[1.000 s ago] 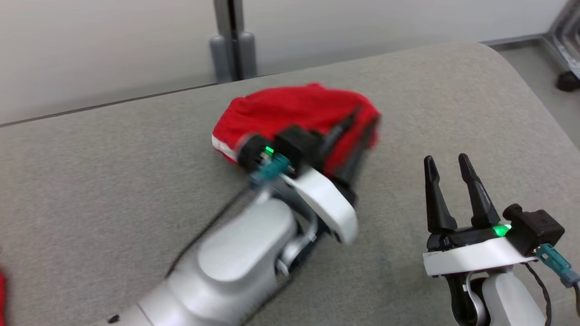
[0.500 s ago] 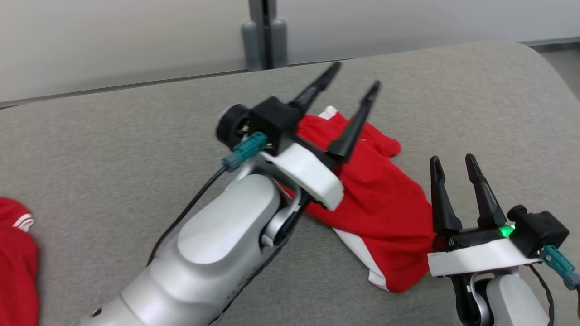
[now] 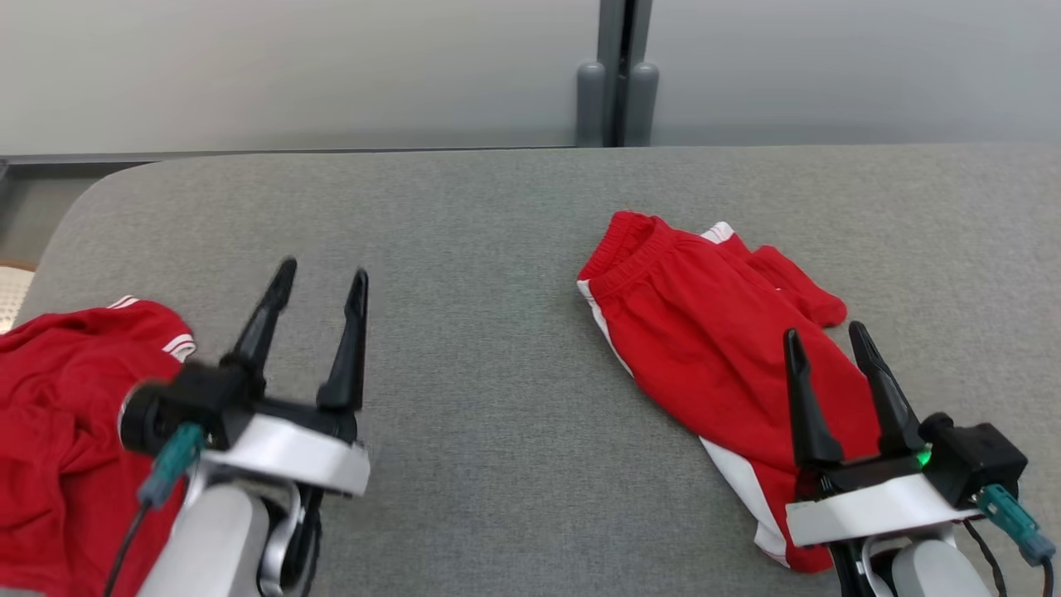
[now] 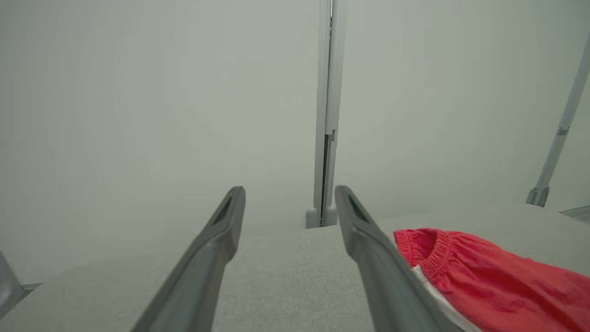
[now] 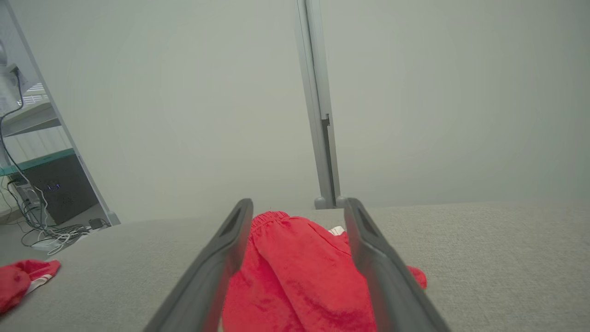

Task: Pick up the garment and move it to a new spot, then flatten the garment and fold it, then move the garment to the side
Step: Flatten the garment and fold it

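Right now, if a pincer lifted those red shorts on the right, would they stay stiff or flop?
Probably floppy: the red shorts lie in soft folds, so they would likely droop from the grip. Likely light, being thin cloth. Pushed across the grey textured table, they would probably bunch up.

My right jaws hide the lower end of the red shorts (image 3: pixel 704 348); the other red garment (image 3: pixel 50 431) runs off the left edge, behind my left arm (image 3: pixel 215 531).
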Controlling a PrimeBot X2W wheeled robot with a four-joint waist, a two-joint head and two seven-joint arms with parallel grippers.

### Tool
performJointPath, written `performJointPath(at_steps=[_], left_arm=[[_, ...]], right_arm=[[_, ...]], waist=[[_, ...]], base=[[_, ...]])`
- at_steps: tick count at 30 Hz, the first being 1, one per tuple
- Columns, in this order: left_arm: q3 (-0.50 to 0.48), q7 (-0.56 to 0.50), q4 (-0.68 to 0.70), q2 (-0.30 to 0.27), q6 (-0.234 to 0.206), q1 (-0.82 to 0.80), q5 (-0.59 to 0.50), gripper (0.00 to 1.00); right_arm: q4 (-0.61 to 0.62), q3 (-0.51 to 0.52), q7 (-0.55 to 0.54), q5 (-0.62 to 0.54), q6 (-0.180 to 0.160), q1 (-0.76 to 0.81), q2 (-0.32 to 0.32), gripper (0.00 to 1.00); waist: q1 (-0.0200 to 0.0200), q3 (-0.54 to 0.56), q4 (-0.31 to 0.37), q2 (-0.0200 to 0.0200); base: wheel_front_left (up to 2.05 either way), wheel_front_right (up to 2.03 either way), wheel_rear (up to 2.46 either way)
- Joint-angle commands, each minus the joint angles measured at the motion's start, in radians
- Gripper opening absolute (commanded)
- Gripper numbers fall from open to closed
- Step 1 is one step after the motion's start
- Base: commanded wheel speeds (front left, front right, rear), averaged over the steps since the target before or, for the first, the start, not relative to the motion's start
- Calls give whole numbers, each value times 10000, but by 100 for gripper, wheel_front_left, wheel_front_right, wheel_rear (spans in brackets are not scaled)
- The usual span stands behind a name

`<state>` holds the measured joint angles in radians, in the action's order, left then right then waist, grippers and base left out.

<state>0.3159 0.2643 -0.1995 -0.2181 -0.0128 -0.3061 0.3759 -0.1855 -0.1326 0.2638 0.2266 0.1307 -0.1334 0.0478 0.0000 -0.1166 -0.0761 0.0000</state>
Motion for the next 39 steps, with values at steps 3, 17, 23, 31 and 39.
performJointPath(at_steps=[3,17,23,31,39], left_arm=[[-722,1,387,401,250,877,-321,100],[-1902,2,22,1572,1269,1131,-1165,100],[-1634,2,-71,1660,1346,1071,-868,100],[-1368,2,-128,1657,1252,959,-398,100],[-1265,2,-256,1661,1176,971,-204,100]], right_arm=[[27,123,14,-123,1,278,38,100],[-691,-619,14,-941,1,-31,36,100],[-2619,-958,-101,-2197,0,-952,175,100],[-4607,-216,-404,-3131,0,-1946,367,100],[-5184,-720,-66,-2311,1,-2397,180,0]], waist=[[0,69,-335,0],[0,-87,-696,0],[0,-409,-1178,0],[0,-778,-1836,0],[0,-834,-1923,0]], base=[[0,0,0],[0,0,0],[0,0,0],[0,0,0],[0,0,0]])
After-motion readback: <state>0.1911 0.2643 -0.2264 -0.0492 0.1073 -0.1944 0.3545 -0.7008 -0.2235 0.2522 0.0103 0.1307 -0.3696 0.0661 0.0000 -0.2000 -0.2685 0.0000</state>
